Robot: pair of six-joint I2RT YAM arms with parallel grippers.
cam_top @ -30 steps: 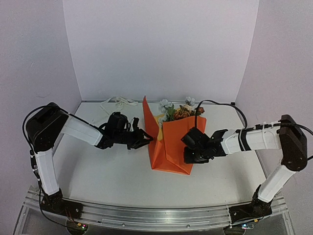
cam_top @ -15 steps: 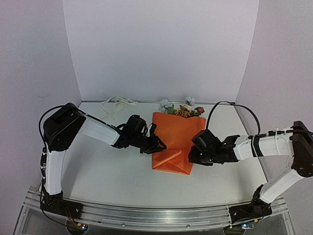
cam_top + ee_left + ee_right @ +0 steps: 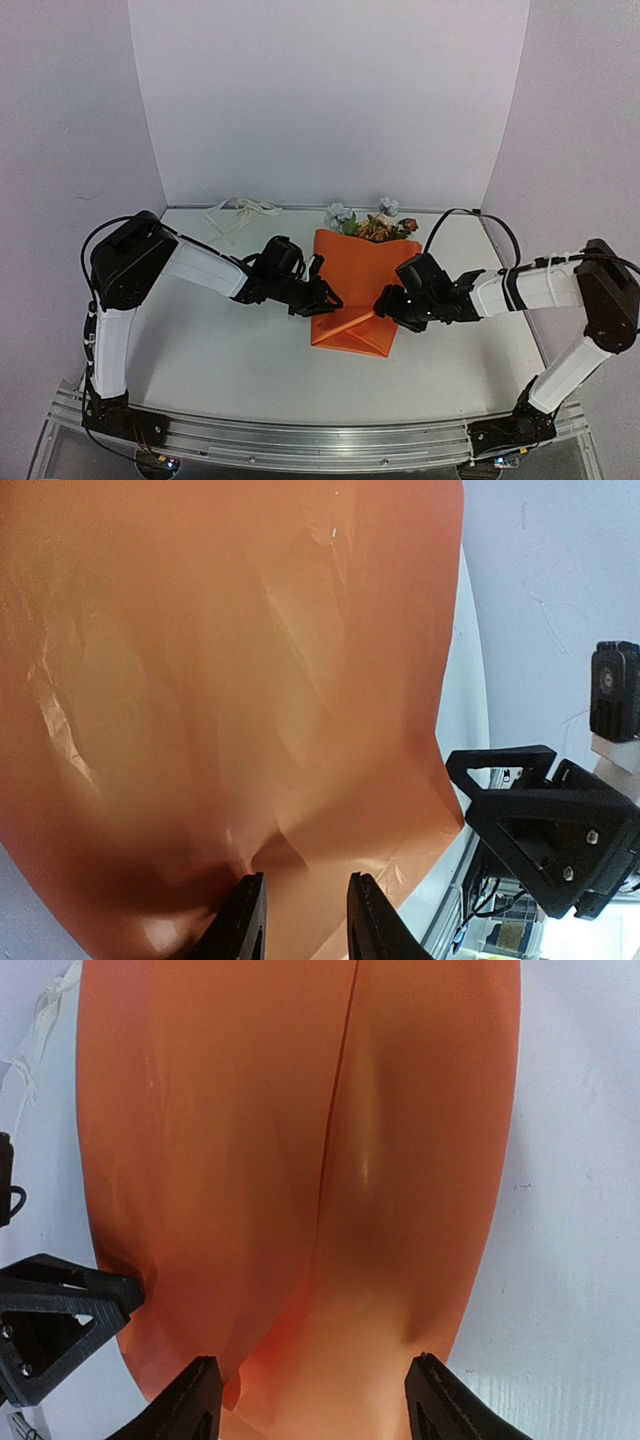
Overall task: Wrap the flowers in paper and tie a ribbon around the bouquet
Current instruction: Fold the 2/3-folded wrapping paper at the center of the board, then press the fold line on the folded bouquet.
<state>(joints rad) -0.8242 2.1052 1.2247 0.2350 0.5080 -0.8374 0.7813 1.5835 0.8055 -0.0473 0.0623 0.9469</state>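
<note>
Flanking paper: L gripper, R gripper

Orange paper lies folded over the flowers on the desk, blooms peeking out at the far end. There's the left gripper at its left edge, the right gripper opposite, and the ribbon back left.
</note>
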